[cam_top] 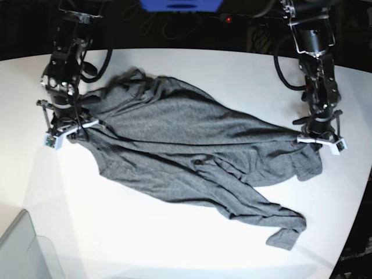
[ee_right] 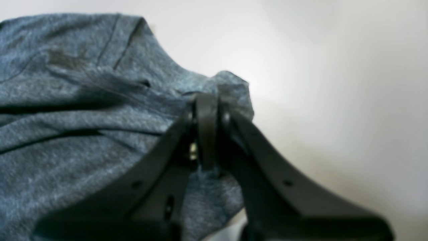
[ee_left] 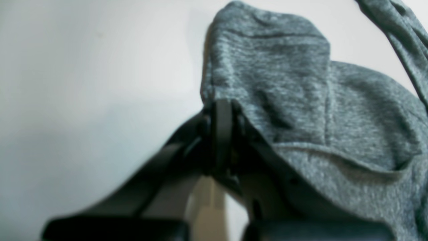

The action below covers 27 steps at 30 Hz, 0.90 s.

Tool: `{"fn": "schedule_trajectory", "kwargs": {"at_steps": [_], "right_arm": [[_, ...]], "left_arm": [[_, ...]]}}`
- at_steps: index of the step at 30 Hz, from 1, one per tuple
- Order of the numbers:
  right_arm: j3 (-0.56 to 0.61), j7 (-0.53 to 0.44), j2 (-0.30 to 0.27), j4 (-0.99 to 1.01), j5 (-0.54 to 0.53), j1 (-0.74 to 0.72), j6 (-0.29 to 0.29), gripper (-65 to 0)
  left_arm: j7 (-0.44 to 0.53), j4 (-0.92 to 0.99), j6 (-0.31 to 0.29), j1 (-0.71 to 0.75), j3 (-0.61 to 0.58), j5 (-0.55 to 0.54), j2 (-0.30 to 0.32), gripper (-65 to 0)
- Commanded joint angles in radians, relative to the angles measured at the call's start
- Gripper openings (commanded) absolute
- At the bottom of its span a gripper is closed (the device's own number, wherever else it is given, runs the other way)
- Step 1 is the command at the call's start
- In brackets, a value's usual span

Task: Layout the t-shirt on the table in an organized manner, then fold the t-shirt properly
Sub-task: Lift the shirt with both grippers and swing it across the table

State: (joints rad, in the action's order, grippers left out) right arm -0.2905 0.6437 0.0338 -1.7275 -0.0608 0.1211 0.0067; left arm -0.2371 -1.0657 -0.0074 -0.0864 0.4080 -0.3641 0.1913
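Note:
The dark heather-grey t-shirt point(cam_top: 186, 151) lies crumpled and stretched across the white table point(cam_top: 174, 244), with one sleeve trailing toward the front right. In the base view my left gripper point(cam_top: 310, 149) stands at the shirt's right edge. The left wrist view shows the left gripper point(ee_left: 220, 108) shut on a fold of the t-shirt point(ee_left: 301, 100), jaws pressed together. My right gripper point(cam_top: 80, 129) is at the shirt's left edge. Seen from the right wrist, the right gripper point(ee_right: 207, 100) is shut on a bunched corner of the t-shirt point(ee_right: 83, 117).
A translucent grey bin corner point(cam_top: 20, 250) sits at the front left of the table. Dark cables and a blue device point(cam_top: 180, 4) lie beyond the table's back edge. The curved table edge runs down the right side.

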Motion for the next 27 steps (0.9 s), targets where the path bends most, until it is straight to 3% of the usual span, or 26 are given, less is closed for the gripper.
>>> {"fn": "schedule_trajectory", "kwargs": {"at_steps": [1,8,11,15,20,27], "right_arm": [[0.0,-0.026,-0.004,-0.021,-0.004,-0.011,0.0,-65.0],[0.0,-0.026,-0.004,-0.025,-0.004,-0.011,0.0,-65.0],[0.0,-0.026,-0.004,-0.027,-0.004,-0.011,0.0,-65.0],[0.0,-0.026,-0.004,-0.027,-0.004,-0.011,0.0,-65.0],[-0.005,-0.026,-0.004,-0.024,-0.004,-0.034,0.0,-65.0],[-0.006,-0.026,-0.005,-0.025,-0.004,-0.05,0.0,-65.0]], "left_arm": [[-0.026,-0.037,0.002,0.0,0.004,0.001,0.012,-64.8],[-0.046,-0.45,0.01,0.109,0.136,0.0,0.001,-64.9],[-0.14,-0.606,0.01,0.127,0.184,-0.013,0.001,-64.9],[-0.267,-0.772,0.01,0.129,0.302,-0.134,-0.011,-64.9],[-0.374,-0.904,0.01,0.122,0.386,-0.252,-0.011,-64.9],[-0.384,-0.959,0.01,0.13,0.469,-0.373,0.0,-64.9]]}}
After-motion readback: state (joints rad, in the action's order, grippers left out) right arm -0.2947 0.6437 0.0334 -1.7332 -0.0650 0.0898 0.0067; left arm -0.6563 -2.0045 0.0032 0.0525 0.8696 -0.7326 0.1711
